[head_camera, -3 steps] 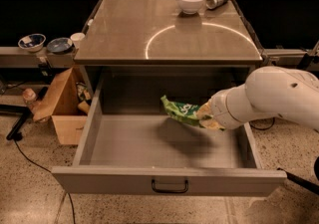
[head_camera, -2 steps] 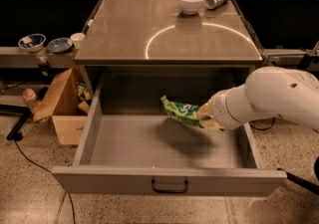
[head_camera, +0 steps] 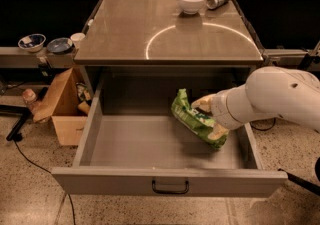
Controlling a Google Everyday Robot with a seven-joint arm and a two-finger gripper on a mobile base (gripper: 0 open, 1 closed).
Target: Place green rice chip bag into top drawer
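The wide, shallow grey metal top drawer (head_camera: 142, 144) stands pulled fully out, its small dark handle (head_camera: 170, 187) centred on the front panel. The crinkly bright-green rice chip bag with white lettering (head_camera: 196, 120) is inside the drawer's right half, tilted, its lower end close to the drawer's right wall and floor. The white robot arm's gripper (head_camera: 207, 110) reaches in over the drawer's right wall and meets the bag's upper right side, and it is spreading open to release the bag. The step in hand looks like the set-down itself. The next move probably calls for lifting the gripper clear of the right wall without dragging the bag.
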